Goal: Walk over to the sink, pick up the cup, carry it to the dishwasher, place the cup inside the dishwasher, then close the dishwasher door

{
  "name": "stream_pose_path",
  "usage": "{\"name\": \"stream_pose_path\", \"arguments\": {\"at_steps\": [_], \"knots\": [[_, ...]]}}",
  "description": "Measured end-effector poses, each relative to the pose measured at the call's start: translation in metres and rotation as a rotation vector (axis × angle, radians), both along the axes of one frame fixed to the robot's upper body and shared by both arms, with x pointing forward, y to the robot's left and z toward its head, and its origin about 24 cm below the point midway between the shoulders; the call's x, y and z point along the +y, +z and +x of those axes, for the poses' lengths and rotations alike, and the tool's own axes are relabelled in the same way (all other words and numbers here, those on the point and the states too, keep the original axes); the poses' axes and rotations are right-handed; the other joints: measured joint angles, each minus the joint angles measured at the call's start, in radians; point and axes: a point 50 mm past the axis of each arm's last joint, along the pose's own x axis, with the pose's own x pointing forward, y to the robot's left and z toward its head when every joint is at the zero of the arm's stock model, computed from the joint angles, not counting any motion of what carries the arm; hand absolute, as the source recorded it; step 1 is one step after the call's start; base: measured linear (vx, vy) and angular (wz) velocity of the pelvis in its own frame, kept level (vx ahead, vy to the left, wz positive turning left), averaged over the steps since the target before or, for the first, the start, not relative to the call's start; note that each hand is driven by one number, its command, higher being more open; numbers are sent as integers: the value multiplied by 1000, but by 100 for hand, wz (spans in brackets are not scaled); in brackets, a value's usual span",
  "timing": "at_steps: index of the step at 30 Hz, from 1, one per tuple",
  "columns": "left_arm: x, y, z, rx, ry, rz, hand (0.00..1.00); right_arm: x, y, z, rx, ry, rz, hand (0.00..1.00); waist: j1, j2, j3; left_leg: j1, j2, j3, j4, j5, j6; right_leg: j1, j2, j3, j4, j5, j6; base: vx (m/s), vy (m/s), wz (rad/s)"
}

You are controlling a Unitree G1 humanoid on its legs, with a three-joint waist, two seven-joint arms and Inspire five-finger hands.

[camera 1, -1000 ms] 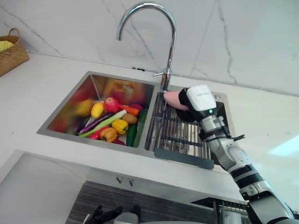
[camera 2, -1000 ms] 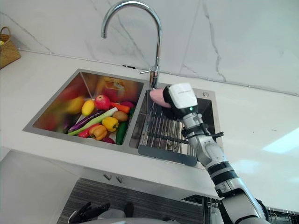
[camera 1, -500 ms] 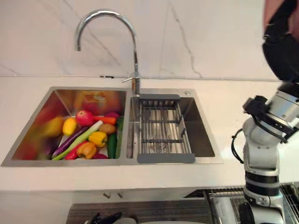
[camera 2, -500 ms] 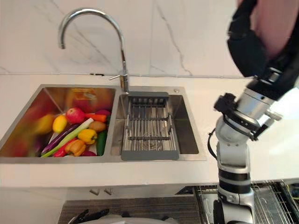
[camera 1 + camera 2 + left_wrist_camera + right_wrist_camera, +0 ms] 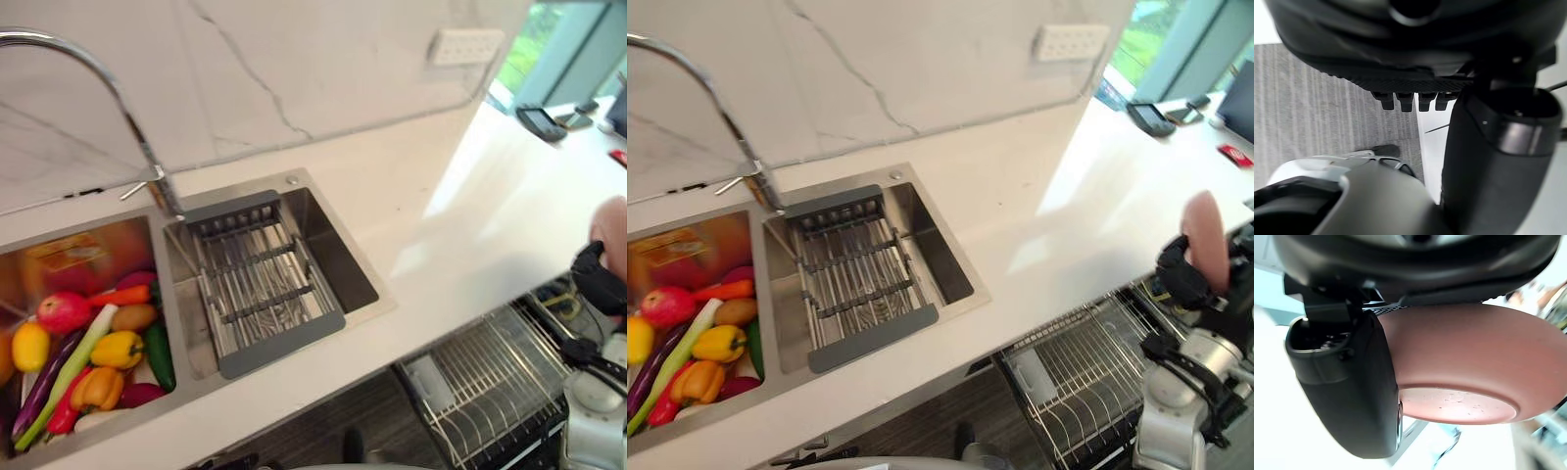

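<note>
Pink smooth-sided cup [image 5: 1205,235] sits in my right hand [image 5: 1185,282], well to the right of the stainless steel double sink [image 5: 338,259], out by the front edge of the white stone counter [image 5: 470,215]. In the right wrist view the dark thumb [image 5: 1347,396] presses against the cup's side and the cup's flat end faces the camera, so the hand is closed round it. From the head views the cup pokes up above the dark fingers, roughly on end.

Below the counter edge, between the sink and the cup, I see the silver wire rack of the open dishwasher [image 5: 1078,377], pulled out and lying lower than the hand.

A grey-framed slatted drying rack [image 5: 260,284] spans the sink's right basin. Its left basin holds produce: a red apple [image 5: 64,311], an orange carrot [image 5: 122,296], a yellow bell pepper [image 5: 118,348] and a dark green cucumber [image 5: 160,354], heaped close together. A curved chrome tap [image 5: 118,98] rises from behind the sink, at the divide between the basins. On the marble wall, far right of the sink, is a white socket plate [image 5: 1070,42], and a small dark device [image 5: 541,119] lies on the counter beyond it.

My left hand [image 5: 1415,49] shows in its own wrist view, over grey flooring; it is open, but I cannot tell exactly how far.
</note>
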Motion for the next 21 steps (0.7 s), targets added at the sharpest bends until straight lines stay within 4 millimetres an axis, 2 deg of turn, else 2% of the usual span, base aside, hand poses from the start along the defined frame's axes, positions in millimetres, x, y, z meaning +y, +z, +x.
{"name": "stream_pose_path", "arguments": {"at_steps": [1, 2, 4, 5, 6, 8, 9, 10, 11, 12, 13, 14, 16, 17, 21], "knots": [[1, 1, 4, -23, 21, -6, 100, 2, 0, 0, -22, -8, -1, 0, 8, 1, 10, -25, 5, 32, 21, -9, 3, -27, 0, -5, -16, 22, 3, -127, -21, -102], [3, 4, 11, -59, 57, -11, 100, 8, 1, 3, -51, -1, -13, 0, 21, -7, 34, -62, 13, 84, 53, -21, 8, -66, -19, -75, -38, 13, 4, -125, -27, -103], [3, 6, 21, -87, 76, -8, 100, 11, 1, 4, -62, -9, -27, 0, 36, -9, 65, -81, 29, 125, 84, -32, 10, -89, -55, -218, -13, 1, 4, -99, -18, -78], [6, 8, 24, -99, 103, -7, 100, 16, 0, 4, -67, -8, -28, 0, 34, -20, 86, -84, 40, 138, 120, -51, 6, -101, -85, -297, 31, 13, -7, -64, -9, -48], [7, 8, 24, -96, 136, -7, 100, 18, 0, 4, -67, -10, -30, 0, 25, -24, 96, -89, 56, 139, 165, -73, -2, -114, -95, -320, 87, 30, -32, -44, -14, -24], [8, 9, 24, -90, 164, -6, 100, 17, -1, 2, -72, -22, -33, 0, 17, -31, 100, -111, 74, 133, 205, -95, -4, -141, -94, -322, 142, 27, -39, -56, -15, -9], [9, 9, 25, -91, 166, -7, 100, 17, 0, 3, -79, -26, -34, 0, 11, -33, 101, -123, 78, 130, 209, -101, 1, -154, -94, -318, 153, 32, -32, -100, -16, -7], [8, 9, 28, -96, 162, -7, 100, 18, 1, 4, -95, -40, -45, 0, 10, -19, 99, -153, 93, 124, 205, -103, 13, -171, -87, -308, 133, 45, -5, -95, -2, 4], [9, 11, 33, -117, 164, -2, 100, 18, -1, 5, -105, -65, -54, 0, 7, -20, 103, -185, 95, 122, 206, -89, 27, -202, -112, -333, 241, -35, -41, -66, 12, 10], [10, 11, 35, -127, 165, 3, 100, 18, -3, 5, -107, -78, -54, 0, 8, -24, 105, -193, 93, 117, 209, -85, 26, -207, -130, -352, 287, -83, -42, 26, 18, 13], [14, 13, 38, -143, 168, 15, 100, 20, -8, 13, -115, -85, -38, 0, 11, -38, 116, -210, 90, 113, 222, -79, 22, -176, -148, -375, 272, -108, -17, 46, -18, 10], [15, 14, 44, -161, 179, 12, 100, 24, -10, 24, -121, -73, -19, 0, 14, -43, 130, -230, 92, 108, 244, -76, 16, -147, -135, -382, 197, -98, 6, 44, -48, 8], [11, 15, 50, -183, 179, 3, 100, 30, -16, 39, -93, -42, 3, 0, 13, -25, 150, -244, 99, 96, 251, -67, 15, -129, -116, -393, 143, -67, 1, -20, -55, 15], [6, 16, 56, -202, 177, -8, 100, 34, -24, 46, -55, -24, 25, 0, 27, -10, 164, -246, 100, 84, 247, -59, 14, -111, -105, -404, 108, -51, -1, -32, -36, 20], [-2, 16, 62, -231, 199, -35, 100, 40, -36, 51, 19, -8, 27, 0, 43, 18, 189, -245, 82, 51, 203, -27, 14, -87, -101, -436, 62, -32, -4, -19, -15, 25]]}}
